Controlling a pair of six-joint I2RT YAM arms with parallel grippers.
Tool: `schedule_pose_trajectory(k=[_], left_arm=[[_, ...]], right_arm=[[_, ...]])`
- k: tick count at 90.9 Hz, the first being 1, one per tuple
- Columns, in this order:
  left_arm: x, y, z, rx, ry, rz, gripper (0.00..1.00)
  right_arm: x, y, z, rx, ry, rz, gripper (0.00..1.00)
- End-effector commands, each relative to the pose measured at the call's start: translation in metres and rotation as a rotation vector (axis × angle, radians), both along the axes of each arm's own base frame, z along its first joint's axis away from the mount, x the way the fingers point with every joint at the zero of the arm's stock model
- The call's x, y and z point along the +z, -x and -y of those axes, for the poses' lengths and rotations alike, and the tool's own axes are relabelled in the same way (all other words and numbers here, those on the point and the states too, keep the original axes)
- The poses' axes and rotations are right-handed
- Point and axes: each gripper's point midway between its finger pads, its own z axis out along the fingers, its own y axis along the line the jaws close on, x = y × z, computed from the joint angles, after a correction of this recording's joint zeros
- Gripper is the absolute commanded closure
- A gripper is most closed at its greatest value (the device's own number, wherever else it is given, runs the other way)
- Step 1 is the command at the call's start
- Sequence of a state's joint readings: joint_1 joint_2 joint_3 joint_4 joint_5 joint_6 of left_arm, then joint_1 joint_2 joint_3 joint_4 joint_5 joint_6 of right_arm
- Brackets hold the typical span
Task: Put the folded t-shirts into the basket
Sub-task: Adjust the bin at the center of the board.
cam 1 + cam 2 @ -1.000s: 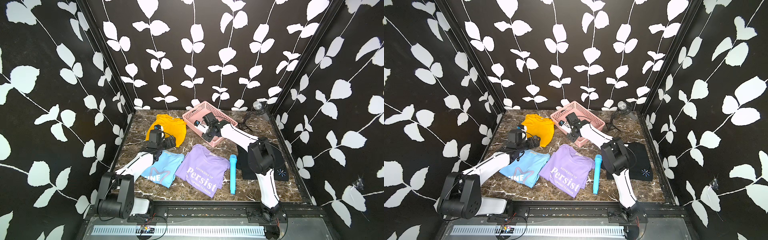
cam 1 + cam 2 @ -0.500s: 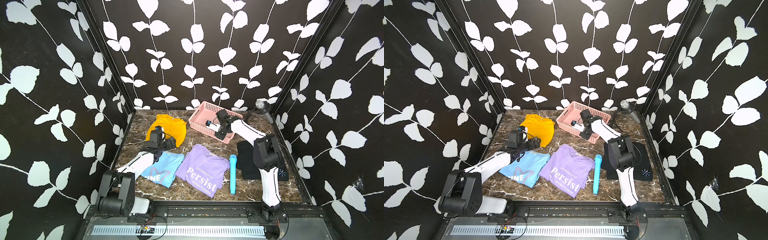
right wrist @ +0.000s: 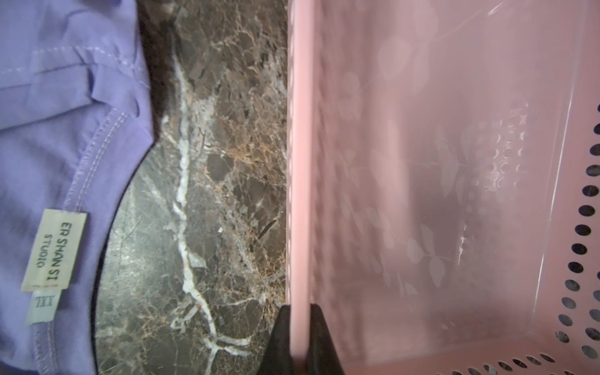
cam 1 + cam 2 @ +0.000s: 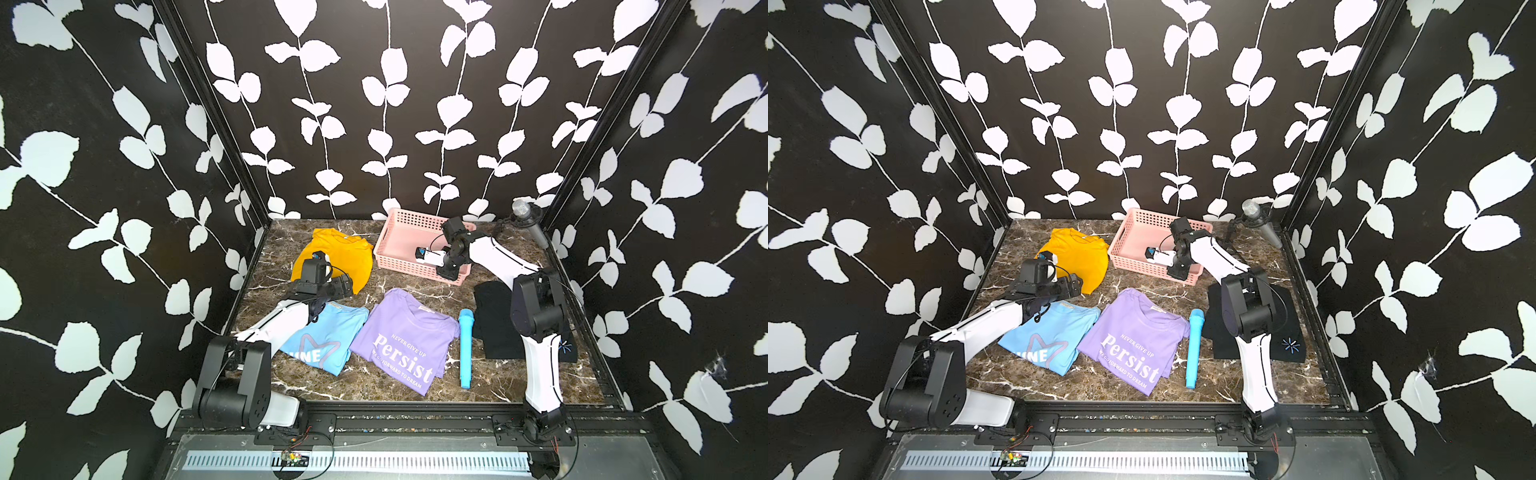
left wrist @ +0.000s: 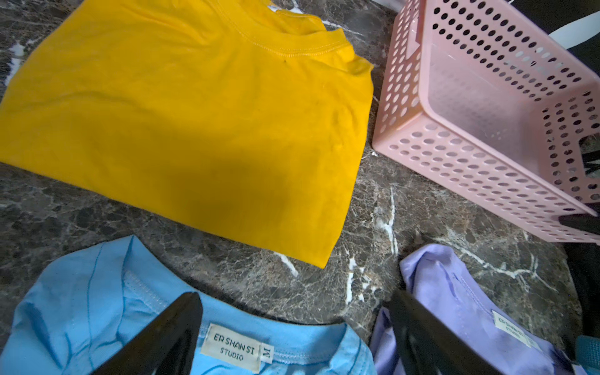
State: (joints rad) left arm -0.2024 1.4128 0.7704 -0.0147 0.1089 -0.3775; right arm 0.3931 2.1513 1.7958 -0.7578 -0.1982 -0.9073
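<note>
Both top views looked steeply down from high at the front onto the whole marble tabletop (image 4: 498, 380), almost alike. The left wrist camera sat low, facing the basket (image 5: 470, 168); the right wrist camera hung close above its rim, and both wrist views shared it and the lilac shirt (image 3: 48, 146).

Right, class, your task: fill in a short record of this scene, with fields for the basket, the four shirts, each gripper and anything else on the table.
basket: pink, at the far side of the table, no shirt inside
shirts on table: yellow shirt, light blue shirt, lilac shirt, black shirt
right gripper: shut on the rim of the basket's near wall
left gripper: open, empty, between the yellow shirt and light blue shirt
other: blue toy microphone between the lilac shirt and black shirt
</note>
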Motion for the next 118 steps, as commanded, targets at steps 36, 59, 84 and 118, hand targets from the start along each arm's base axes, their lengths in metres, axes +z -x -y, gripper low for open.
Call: schedule_pose_trajectory(k=[36,59,84,118], left_arm=[[0.002,0.033,0.054,-0.204,-0.174,-0.044,0.08],[-0.014,0.058,0.097,-0.360,-0.139,-0.095,0.12],[-0.021,0.058,0.116,-0.447,-0.121,-0.131,0.14],[-0.027,0.057,0.120,-0.469,-0.141,-0.165,0.14]], right_arm=[[0.066,0.017,-0.004,-0.105,-0.137,0.063,0.29],[0.090,0.065,-0.007,-0.463,-0.369,-0.038,0.29],[0.022,0.151,-0.009,-0.874,-0.277,-0.299,0.28],[-0.006,0.199,0.009,-1.076,-0.165,-0.322,0.27]])
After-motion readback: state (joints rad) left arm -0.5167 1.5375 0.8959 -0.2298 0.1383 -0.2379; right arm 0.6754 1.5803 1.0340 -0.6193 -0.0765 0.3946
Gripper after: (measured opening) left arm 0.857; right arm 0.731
